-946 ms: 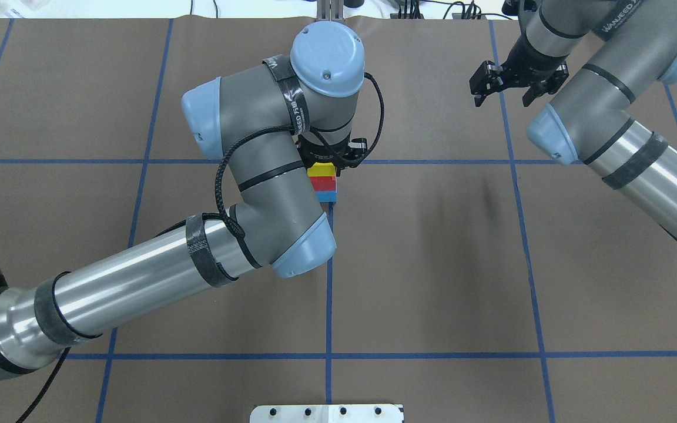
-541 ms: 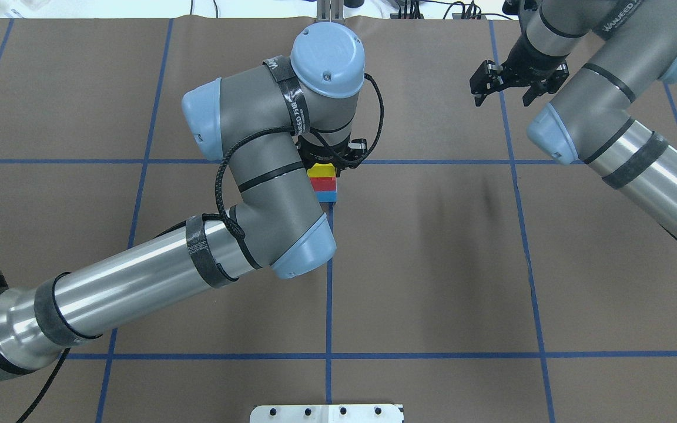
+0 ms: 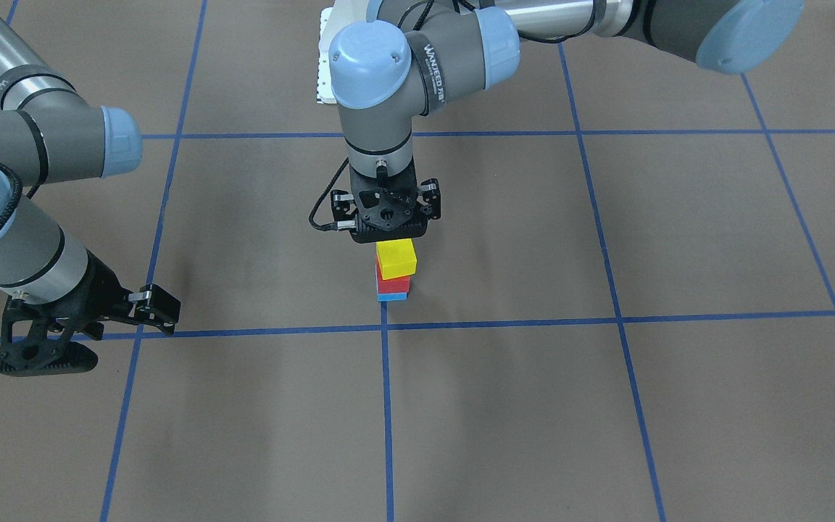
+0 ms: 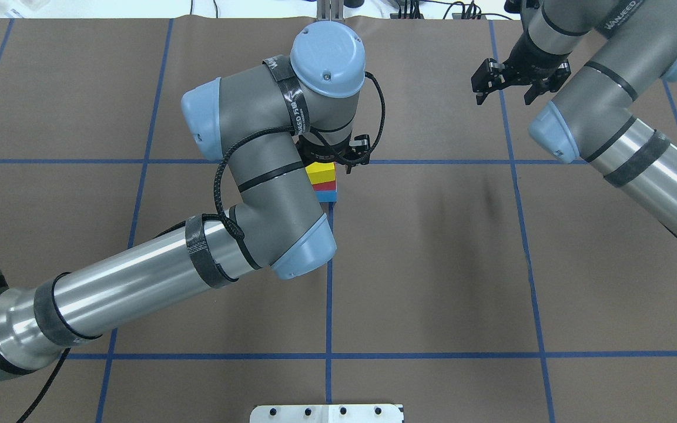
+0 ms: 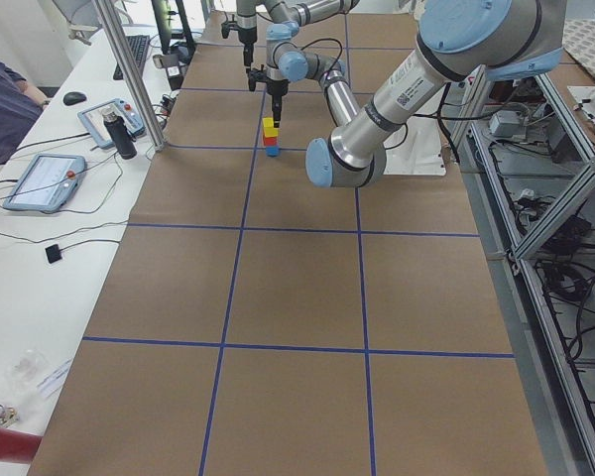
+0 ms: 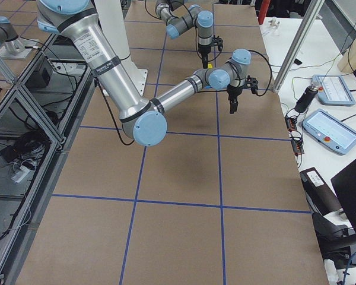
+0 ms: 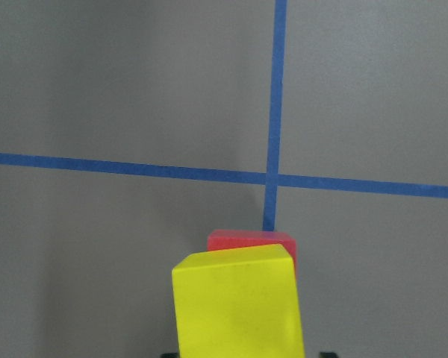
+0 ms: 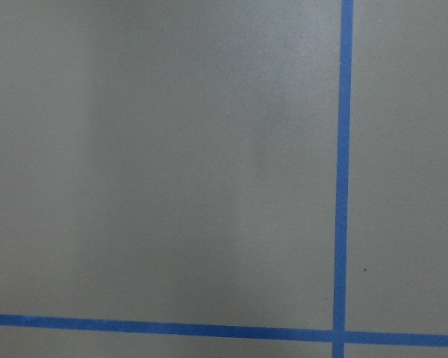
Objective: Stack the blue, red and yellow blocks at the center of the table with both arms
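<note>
A three-block stack stands at the table's centre by the tape crossing: blue block (image 3: 392, 296) at the bottom, red block (image 3: 393, 283) in the middle, yellow block (image 3: 396, 259) on top, sitting slightly askew. My left gripper (image 3: 393, 243) hangs straight down over the yellow block, its jaws a little wider than the block and open around it. The left wrist view shows the yellow block (image 7: 239, 306) with the red block (image 7: 250, 240) behind it. My right gripper (image 4: 504, 88) is open and empty, well off to the stack's right.
The left arm's elbow and forearm (image 4: 268, 194) hang over the table left of the stack and hide part of it from overhead. A white mounting plate (image 4: 327, 413) sits at the robot's edge. An operators' desk with tablets (image 5: 40, 178) runs along the far side.
The left gripper's jaws have spread slightly and more of the yellow block shows on the stack. The right gripper has barely moved.
</note>
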